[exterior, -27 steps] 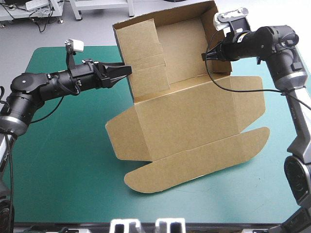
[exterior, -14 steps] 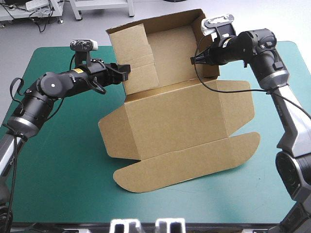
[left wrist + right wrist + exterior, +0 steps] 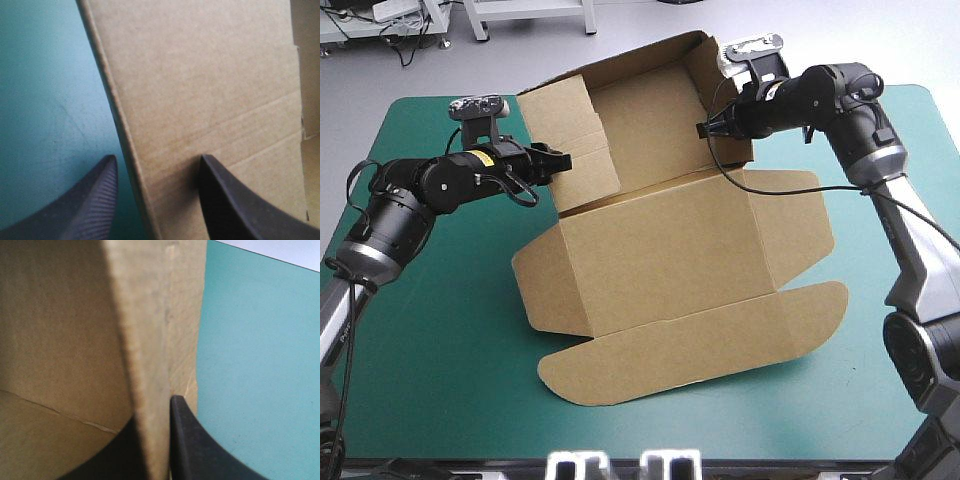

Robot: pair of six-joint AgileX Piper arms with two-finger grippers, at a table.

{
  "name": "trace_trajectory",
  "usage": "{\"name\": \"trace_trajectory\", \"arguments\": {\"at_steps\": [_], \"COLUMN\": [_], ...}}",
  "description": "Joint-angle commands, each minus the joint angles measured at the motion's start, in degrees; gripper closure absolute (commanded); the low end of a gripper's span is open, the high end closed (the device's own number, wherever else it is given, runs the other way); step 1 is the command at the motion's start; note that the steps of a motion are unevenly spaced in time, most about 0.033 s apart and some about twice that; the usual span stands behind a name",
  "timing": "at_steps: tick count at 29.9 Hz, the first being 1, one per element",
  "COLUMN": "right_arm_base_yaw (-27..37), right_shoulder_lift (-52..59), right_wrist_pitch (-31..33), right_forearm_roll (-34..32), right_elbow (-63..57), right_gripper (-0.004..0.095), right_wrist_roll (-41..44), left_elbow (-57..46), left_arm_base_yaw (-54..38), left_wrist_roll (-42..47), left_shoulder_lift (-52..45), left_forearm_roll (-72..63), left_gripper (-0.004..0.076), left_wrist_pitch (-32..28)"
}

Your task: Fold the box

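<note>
High view puts the box [image 3: 670,250] between my two end effectors, on the teal-green table [image 3: 430,340]. Its far part is raised: a back panel tilts up, with a side wall standing at each end. The broad brown panels on the near side of my end effectors spread low over the table, and the nearest one ends in a long rounded flap.

My left end effector [image 3: 563,160] is at the outer edge of the wall on its own side. From the left wrist view, its two black fingers [image 3: 92,205] stand apart, with the wall's edge running up between them. One finger is on the teal-green side and the other lies over the brown face. So this end effector is released and straddles the wall rather than pinching it. I cannot tell whether either finger touches the board.

My right end effector [image 3: 704,130] is clenched on the opposite wall, near that wall's upper part. From the right wrist view, the board shows edge-on between the fingers. One black finger presses tight against the face turned toward the open table. The other is only a dark shape just behind the face turned into the box. Ahead of this end effector, the inside of the box shows a crease running across it.
</note>
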State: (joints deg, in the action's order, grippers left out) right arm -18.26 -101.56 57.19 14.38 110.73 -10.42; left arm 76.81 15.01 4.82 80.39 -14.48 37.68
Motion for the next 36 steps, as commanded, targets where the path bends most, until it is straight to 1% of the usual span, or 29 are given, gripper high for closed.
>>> {"name": "trace_trajectory", "arguments": {"at_steps": [1,6,7,8,10,12,13,25,27,29,30,32,34,36], "right_arm_base_yaw": [-0.75,-0.75,-0.75,-0.75,-0.75,-0.75,-0.75,-0.75,-0.75,-0.75,-0.75,-0.63,-0.55,0.26], "right_shoulder_lift": [3.85,3.85,3.85,3.85,3.85,3.85,3.85,3.85,3.85,3.85,3.85,3.85,3.85,3.85], "right_wrist_pitch": [-2.60,-2.49,-2.49,-2.49,-2.49,-2.49,-2.49,-2.49,-2.76,-2.89,-2.89,-2.89,-2.89,-2.89], "right_forearm_roll": [11.87,12.02,12.53,13.14,13.93,13.94,13.70,13.62,12.37,10.30,9.15,6.75,4.02,3.20], "right_elbow": [1.78,1.78,1.78,1.78,1.78,1.78,1.78,1.78,1.78,1.78,1.78,1.78,1.78,1.78], "right_gripper": [0.0925,0.0925,0.0925,0.0925,0.0925,0.0925,0.0925,0.0925,0.0925,0.0925,0.0925,0.0925,0.0925,0.0925], "right_wrist_roll": [-2.00,-2.25,-2.24,-2.53,-3.21,-3.21,-3.21,-3.66,-3.66,-2.91,-2.78,-2.09,-1.30,-0.52], "left_elbow": [1.62,1.62,1.62,1.62,1.62,1.62,1.62,1.62,1.66,2.04,2.74,4.29,7.03,10.57], "left_arm_base_yaw": [0.17,0.17,0.17,0.17,0.17,0.17,0.17,0.17,0.17,0.17,0.17,0.17,0.17,0.17], "left_wrist_roll": [0.76,0.76,0.76,0.76,0.65,-0.25,-0.92,-2.94,-3.81,-7.52,-11.18,-15.59,-18.41,-18.70], "left_shoulder_lift": [-1.44,-1.44,-1.44,-1.44,-1.44,-1.44,-1.44,-1.44,-1.44,-1.44,-1.44,-1.44,-1.44,-1.56], "left_forearm_roll": [-1.06,-0.78,-0.78,-0.78,-0.90,-0.92,-0.92,-1.20,-2.39,-5.00,-7.50,-10.84,-11.44,-10.44], "left_gripper": [0.0367,0.0367,0.0374,0.0400,0.0500,0.0666,0.0734,0.0729,0.0729,0.0723,0.0701,0.0652,0.0568,0.0476], "left_wrist_pitch": [-4.48,-4.51,-4.63,-4.95,-5.54,-5.66,-5.66,-4.97,-4.97,-4.97,-4.46,-3.05,0.53,5.79]}}
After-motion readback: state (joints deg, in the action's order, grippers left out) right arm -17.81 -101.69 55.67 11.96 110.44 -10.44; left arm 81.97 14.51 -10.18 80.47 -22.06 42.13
